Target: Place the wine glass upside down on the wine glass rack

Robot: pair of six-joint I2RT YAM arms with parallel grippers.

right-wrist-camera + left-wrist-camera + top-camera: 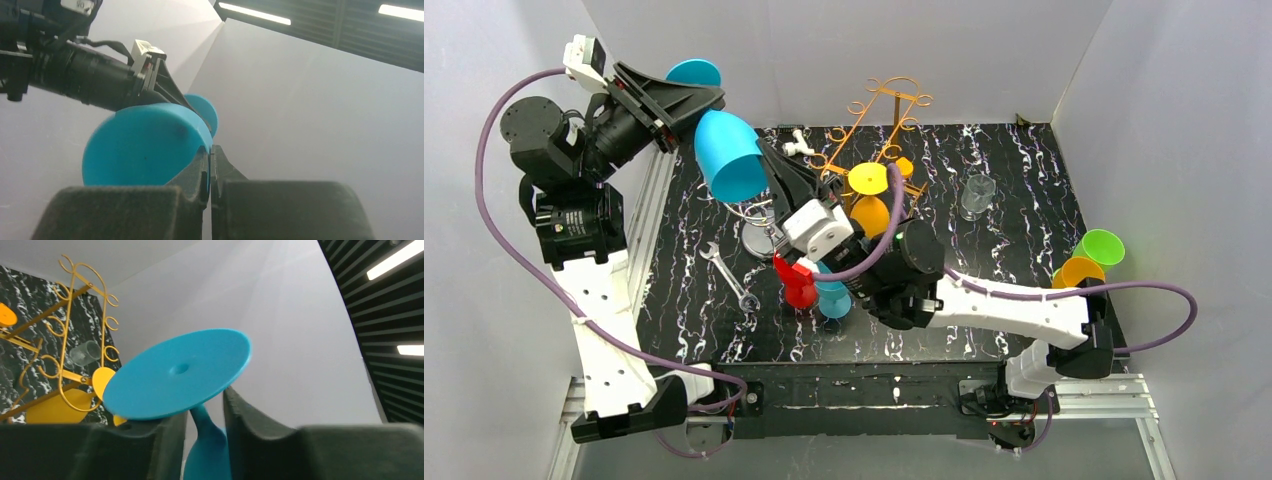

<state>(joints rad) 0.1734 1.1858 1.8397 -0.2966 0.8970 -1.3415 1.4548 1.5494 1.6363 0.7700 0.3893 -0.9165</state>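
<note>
While the right arm reaches in from the near edge of the tabletop (1024, 165), pincer on the right: the right gripper (767, 158) has its fingers pressed together on the rim of the blue wine glass (729, 155). Its wrist view shows a thin blue strip of bowl wall between the pads (194, 175).
Near edge, middle: a red glass (799, 283) and a smaller blue glass (832, 302) stand just beside each other, both partly covered by the right arm.
Near left: a wrench (729, 275) lies flat, apart from those glasses.
Task glass: the blue wine glass is held off the tabletop over its far-left part. It is tilted, with its foot toward the far-left corner and its open bowl toward the right gripper.
Pincer on the left: the left gripper (707, 98) is partly closed around the stem just under the foot. Narrow slits show beside the stem, so whether the fingers press it cannot be told.
Far middle: the wine glass rack (860, 127), orange wire, carries a yellow wine glass (867, 180).
Hard to make out: a round metal thing below the blue bowl, mostly hidden.
Far right: a clear glass (976, 195).
Right edge: a green cup (1099, 247) and an orange cup (1079, 270), touching.
</note>
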